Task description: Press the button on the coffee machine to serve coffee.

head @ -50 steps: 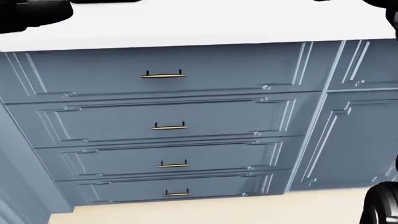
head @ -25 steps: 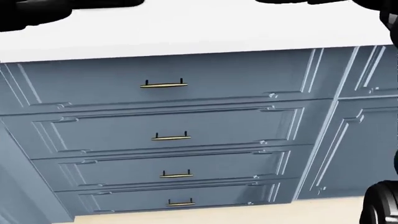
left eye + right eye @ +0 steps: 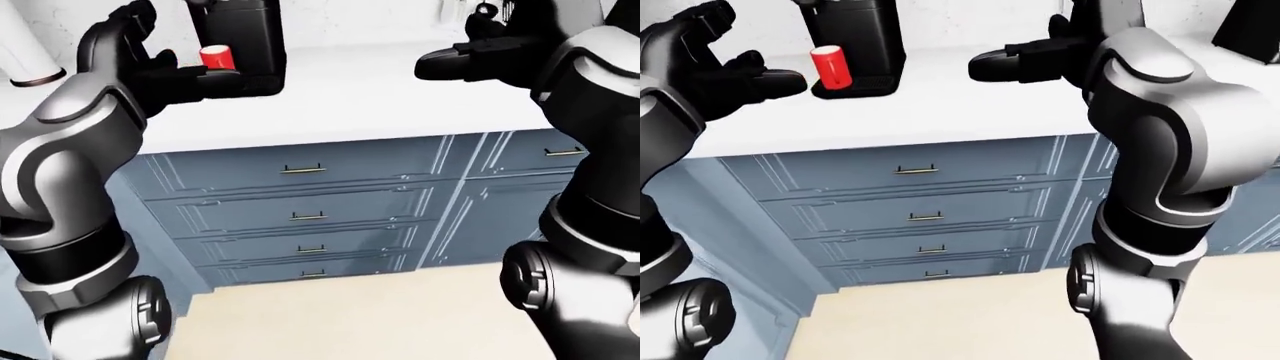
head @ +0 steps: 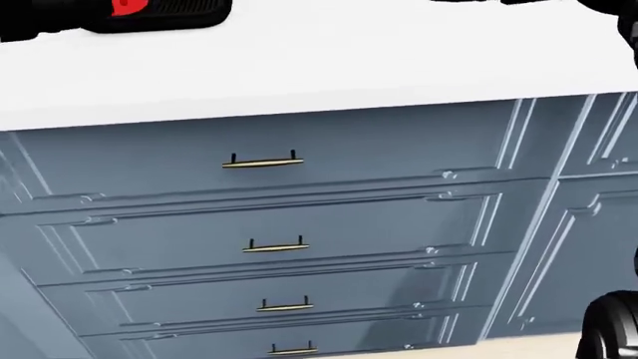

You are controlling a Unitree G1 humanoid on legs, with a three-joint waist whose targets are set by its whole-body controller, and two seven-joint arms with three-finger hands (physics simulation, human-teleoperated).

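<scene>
A black coffee machine (image 3: 855, 37) stands on the white counter (image 3: 970, 105) at the top left of the right-eye view, with a red cup (image 3: 828, 66) on its base. No button shows from here. My left hand (image 3: 735, 71) hovers open just left of the cup, fingers spread, touching nothing. My right hand (image 3: 1015, 60) is held open above the counter, well right of the machine. The head view catches only the machine's base and a sliver of the red cup (image 4: 129, 7) at its top left.
Below the counter runs a stack of blue-grey drawers (image 3: 305, 202) with brass handles, and a cabinet door (image 3: 500, 210) to their right. A pale floor (image 3: 350, 322) lies at the bottom. A dark object (image 3: 1250, 30) stands on the counter at the far right.
The head view has shifted: counter and drawers slid downward in the picture, and the machine's base with the red cup came into sight at the top left.
</scene>
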